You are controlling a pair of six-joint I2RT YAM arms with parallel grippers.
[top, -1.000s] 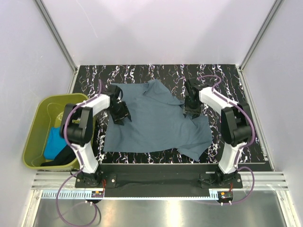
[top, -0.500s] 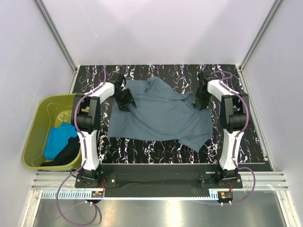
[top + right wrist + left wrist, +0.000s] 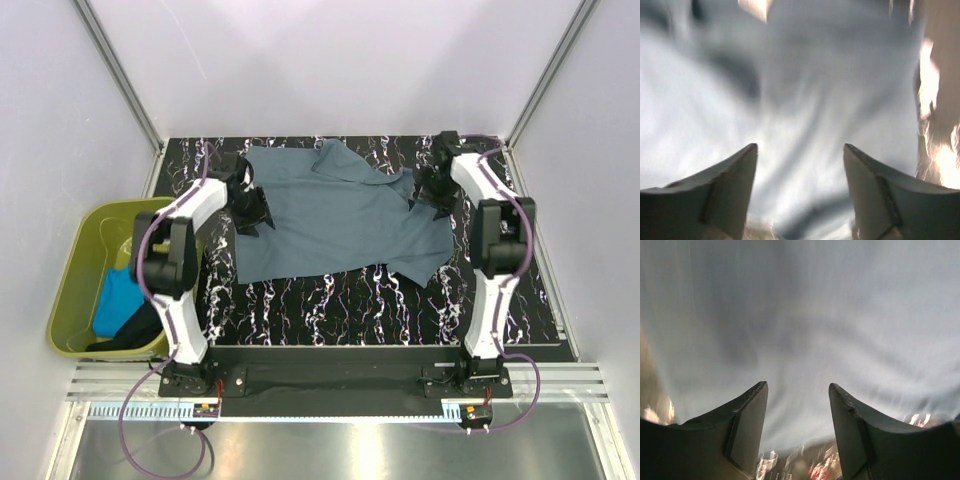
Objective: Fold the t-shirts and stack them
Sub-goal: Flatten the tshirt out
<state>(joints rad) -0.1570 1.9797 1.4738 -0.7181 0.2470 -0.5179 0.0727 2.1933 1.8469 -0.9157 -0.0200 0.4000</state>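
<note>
Both 2 wrist views are smeared. The grey-blue t-shirt lies spread on the worktop; the turquoise t-shirt and black t-shirt sit half-hidden in the tub. The left claw and right claw gape over grey-blue cloth, gripping nothing.

Arms stretched forward, left gripper and right gripper agape (both).

T-shirt on table between left claw and right claw, tub further left (two shirts inside)
</note>
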